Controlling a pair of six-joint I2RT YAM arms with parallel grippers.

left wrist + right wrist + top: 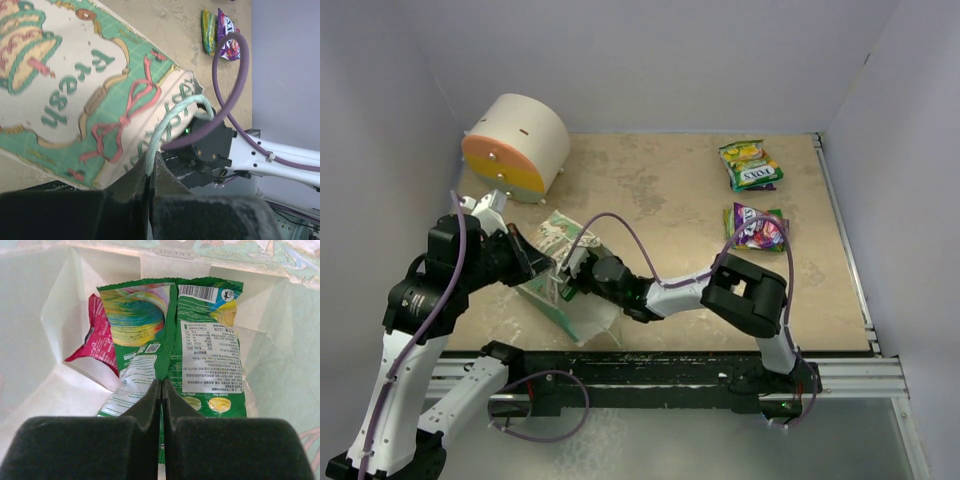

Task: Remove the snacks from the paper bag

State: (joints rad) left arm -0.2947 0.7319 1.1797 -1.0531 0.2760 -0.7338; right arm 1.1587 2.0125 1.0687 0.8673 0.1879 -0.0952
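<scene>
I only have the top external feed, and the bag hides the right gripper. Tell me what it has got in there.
Observer: In the right wrist view, the right gripper is shut on the middle seam of a green-white packet inside the paper bag.
Operator: Now report the left gripper's hold. From above I cannot tell what it pinches.
Observer: In the left wrist view, the left gripper is shut on the bag's pale string handle, not on the printed paper itself.
</scene>
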